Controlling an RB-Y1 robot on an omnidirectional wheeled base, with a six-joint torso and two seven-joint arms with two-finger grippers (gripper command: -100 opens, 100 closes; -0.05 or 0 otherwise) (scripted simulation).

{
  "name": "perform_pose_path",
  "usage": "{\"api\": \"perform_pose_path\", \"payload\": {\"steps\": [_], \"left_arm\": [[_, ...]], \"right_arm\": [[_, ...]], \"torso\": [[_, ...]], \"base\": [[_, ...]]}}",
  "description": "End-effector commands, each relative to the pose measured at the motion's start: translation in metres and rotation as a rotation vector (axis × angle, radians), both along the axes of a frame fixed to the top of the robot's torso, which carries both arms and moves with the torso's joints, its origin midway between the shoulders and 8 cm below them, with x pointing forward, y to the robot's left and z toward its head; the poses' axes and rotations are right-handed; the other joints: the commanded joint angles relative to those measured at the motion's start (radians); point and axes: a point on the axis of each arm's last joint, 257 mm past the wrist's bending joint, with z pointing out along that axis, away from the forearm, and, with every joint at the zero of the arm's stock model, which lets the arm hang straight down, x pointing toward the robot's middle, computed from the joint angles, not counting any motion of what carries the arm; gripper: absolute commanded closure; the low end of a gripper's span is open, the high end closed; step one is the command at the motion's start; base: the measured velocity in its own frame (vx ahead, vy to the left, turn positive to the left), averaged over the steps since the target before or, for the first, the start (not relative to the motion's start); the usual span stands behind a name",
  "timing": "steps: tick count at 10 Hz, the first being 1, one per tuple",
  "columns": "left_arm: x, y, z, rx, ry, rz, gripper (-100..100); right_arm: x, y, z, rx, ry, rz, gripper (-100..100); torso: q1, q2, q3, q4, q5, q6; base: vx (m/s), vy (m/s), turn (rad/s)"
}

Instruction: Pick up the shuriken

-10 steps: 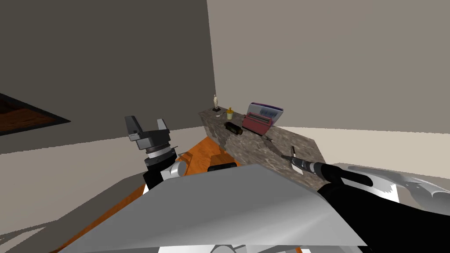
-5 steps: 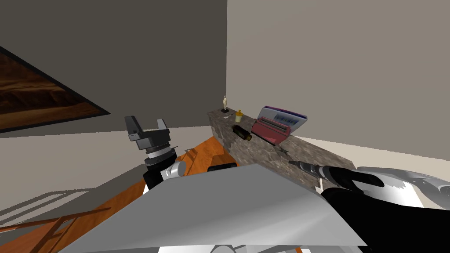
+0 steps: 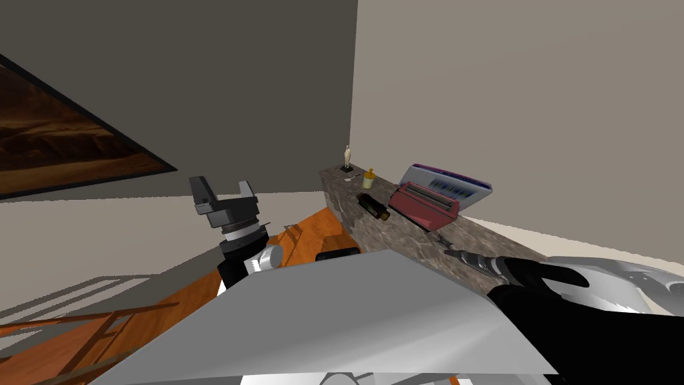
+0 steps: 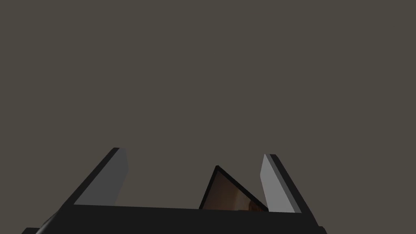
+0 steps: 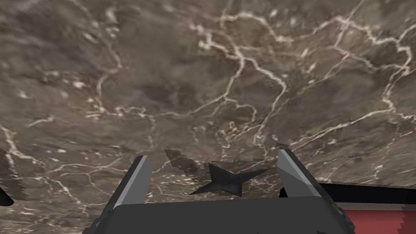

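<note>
The right gripper (image 5: pixel 213 155) points down at a brown marble counter (image 5: pixel 227 73). Its two fingers are spread wide, about a third of the view apart, and grip nothing. The shuriken (image 5: pixel 227 183), a dark four-pointed star, lies flat on the marble between the fingers, well back from their tips and close to the gripper's dark body. It sits nearer the finger on the typewriter side. One point reaches toward that finger, but a sliver of marble shows between them, and a wider gap separates the star from the other finger. I cannot tell whether the fingertips touch the stone. Beyond the fingertips bare marble runs on, open. Just outside the nearer finger is the red edge of a typewriter (image 5: pixel 378 219).

In the head view the right gripper (image 3: pixel 449 252) reaches over the counter (image 3: pixel 401 230), just past the end of the typewriter (image 3: pixel 424 204). Farther along the top, away from the fingers, are a dark cylinder (image 3: pixel 373 206), a yellow jar (image 3: pixel 369 178) and a small figurine (image 3: pixel 347 157) at the wall end. The counter's front edge drops to an orange wood floor (image 3: pixel 300 237).

The left gripper (image 3: pixel 222 190) is held up off the counter, well apart from everything on it. In its own wrist view the left gripper (image 4: pixel 194 153) has its fingers wide apart and empty.
</note>
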Motion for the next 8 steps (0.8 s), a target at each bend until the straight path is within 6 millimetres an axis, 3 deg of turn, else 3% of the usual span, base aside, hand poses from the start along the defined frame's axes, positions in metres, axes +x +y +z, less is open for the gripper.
{"api": "perform_pose_path", "payload": {"steps": [1,3,6,7,8], "left_arm": [[0.000,0.000,0.000,0.000,0.000,0.000,0],[0.000,0.000,0.000,0.000,0.000,0.000,0],[0.000,0.000,0.000,0.000,0.000,0.000,0],[0.000,0.000,0.000,0.000,0.000,0.000,0],[0.000,0.000,0.000,0.000,0.000,0.000,0]], "right_arm": [[-0.010,-0.004,0.000,-0.008,0.026,-0.004,-100],[-0.033,-0.011,0.000,-0.025,0.080,-0.016,-100],[-0.034,-0.012,0.000,-0.026,0.084,-0.017,-100],[-0.034,-0.013,0.000,-0.026,0.085,-0.017,0],[-0.040,-0.008,-0.005,-0.028,0.085,-0.023,-100]], "torso": [[0.000,0.000,0.000,0.000,0.000,0.000],[0.000,-0.001,0.000,0.000,0.000,-0.001],[0.000,-0.001,-0.001,0.000,0.000,-0.001],[0.000,0.001,0.001,0.000,0.000,0.000],[0.001,0.003,0.002,0.001,0.000,0.000]], "base": [[0.040,-0.002,0.085],[0.086,-0.009,0.278],[0.062,-0.020,0.071],[0.006,-0.002,-0.002],[0.013,-0.026,0.043]]}}
